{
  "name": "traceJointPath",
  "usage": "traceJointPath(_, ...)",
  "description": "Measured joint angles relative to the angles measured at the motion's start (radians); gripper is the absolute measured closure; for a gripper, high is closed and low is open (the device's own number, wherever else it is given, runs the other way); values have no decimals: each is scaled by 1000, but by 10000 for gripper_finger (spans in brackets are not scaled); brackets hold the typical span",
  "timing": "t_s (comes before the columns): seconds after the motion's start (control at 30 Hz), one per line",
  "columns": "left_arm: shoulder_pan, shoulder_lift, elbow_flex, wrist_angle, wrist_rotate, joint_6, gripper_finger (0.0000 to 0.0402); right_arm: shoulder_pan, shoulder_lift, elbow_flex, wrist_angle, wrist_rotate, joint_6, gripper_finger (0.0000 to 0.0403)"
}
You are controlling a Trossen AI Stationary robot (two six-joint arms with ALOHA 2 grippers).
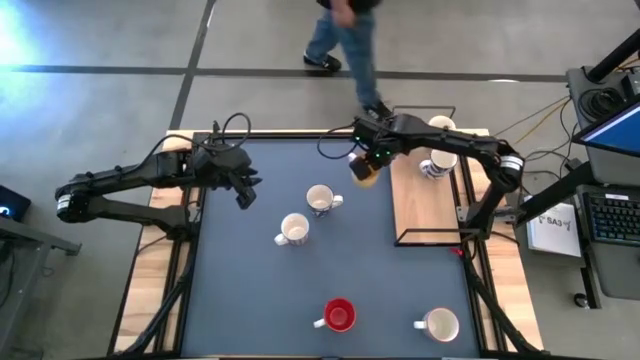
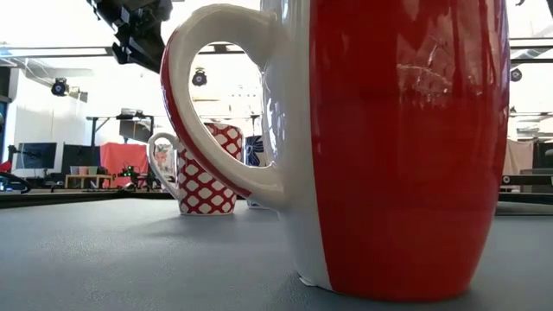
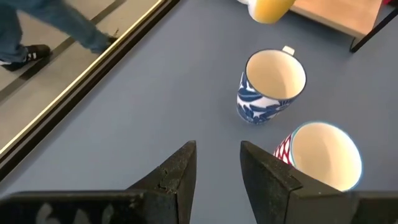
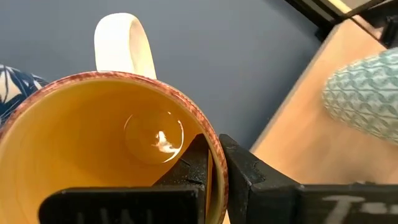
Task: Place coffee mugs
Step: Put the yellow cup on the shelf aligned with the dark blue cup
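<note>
1. The right gripper [image 4: 214, 171] pinches the rim of a round orange-yellow ceramic mug [image 1: 364, 171], one finger inside the cup and one outside the wall, and holds it above the far part of the grey table [image 1: 250, 300], just beside the wooden board [image 1: 425, 205] at the table's right edge.
2. The mug is stiff, glazed and probably slippery. A thin rim pinch can let it swing or slip, so a level wrist matters; it would chip if dropped.
3. Its white handle [image 4: 124, 43] sits about a quarter turn round the rim from the gripped wall, free.
4. The left gripper [image 3: 217, 177] hangs with fingers spread and nothing between them, near the table's far left corner.
5. A blue-patterned white mug [image 3: 270, 84] and a red-checked white mug [image 3: 320, 155] stand mid-table, close but apart; a red mug [image 1: 338, 315] and a cream mug [image 1: 440, 324] stand near the front edge. Two more mugs sit on the board's far end.
</note>
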Motion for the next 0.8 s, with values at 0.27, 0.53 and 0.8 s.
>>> traceJointPath(0.27, 0, 2, 0, 33, 0, 0, 295, 0, -119, -107, -6, 0, 0, 390)
traceJointPath(0.53, 0, 2, 0, 72, -1, 1, 295, -22, -210, -245, 3, 57, -22, 390)
traceJointPath(0.8, 0, 3, 0, 74, -24, -27, 295, -114, -269, -333, 26, 53, -125, 390)
